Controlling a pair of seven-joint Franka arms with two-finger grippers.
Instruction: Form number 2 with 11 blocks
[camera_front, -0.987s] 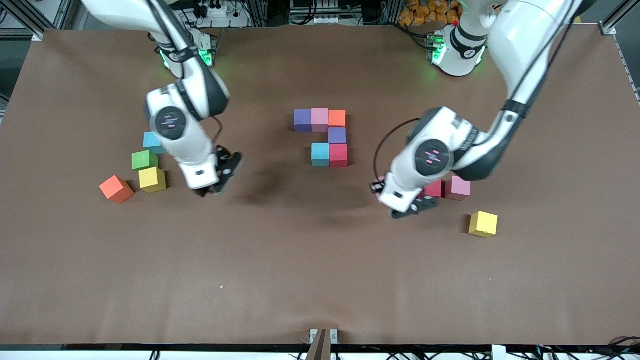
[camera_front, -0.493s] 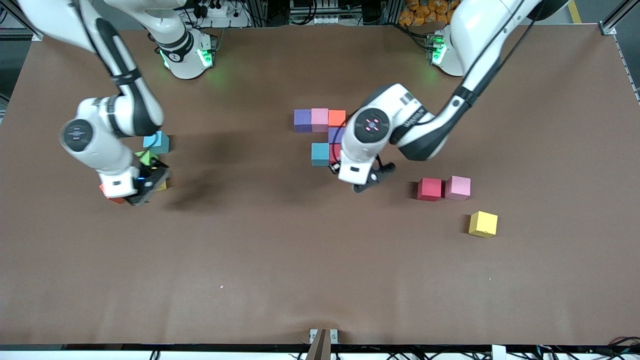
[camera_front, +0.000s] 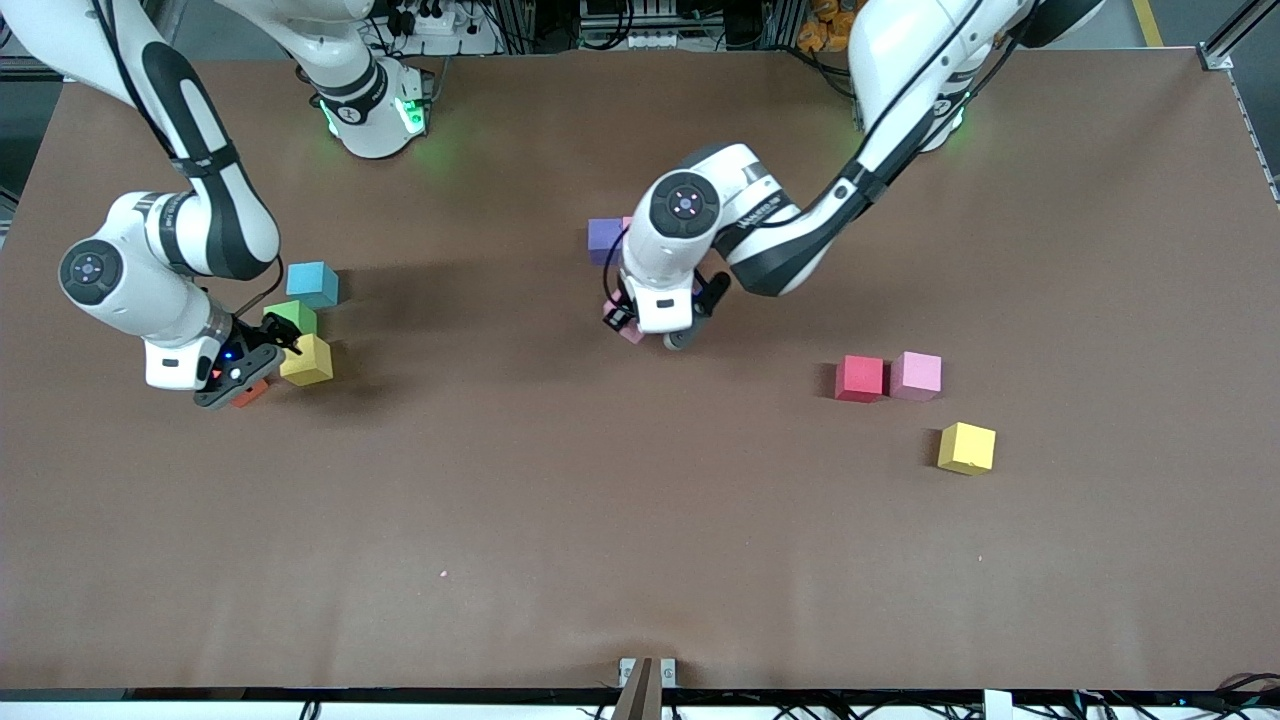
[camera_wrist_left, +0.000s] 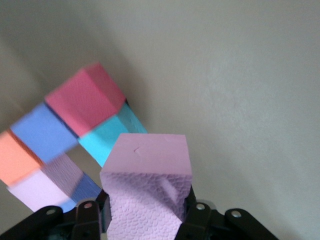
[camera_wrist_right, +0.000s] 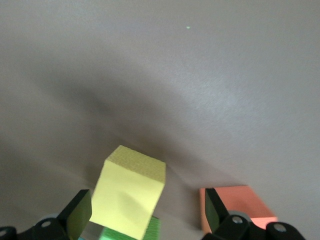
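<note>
My left gripper (camera_front: 648, 330) is shut on a pink block (camera_wrist_left: 150, 185) and hangs over the camera-side edge of the partly built number 2. In the left wrist view I see that figure's red block (camera_wrist_left: 85, 97), light blue block (camera_wrist_left: 112, 137), purple block (camera_wrist_left: 45, 132), orange block (camera_wrist_left: 17, 160) and pink block (camera_wrist_left: 32, 192). From the front only a purple block (camera_front: 603, 235) shows past the arm. My right gripper (camera_front: 235, 378) is open, low over an orange block (camera_front: 250, 393) and beside a yellow block (camera_wrist_right: 130, 197).
A green cube (camera_front: 292, 317) and a light blue cube (camera_front: 313, 283) sit by the yellow block (camera_front: 307, 360) toward the right arm's end. Toward the left arm's end lie a red block (camera_front: 860, 378), a pink block (camera_front: 916, 375) and a yellow block (camera_front: 966, 447).
The left arm carried the pink block from beside the loose red and pink blocks over to the figure. The right arm swung outward to the cluster of blocks at its end.
</note>
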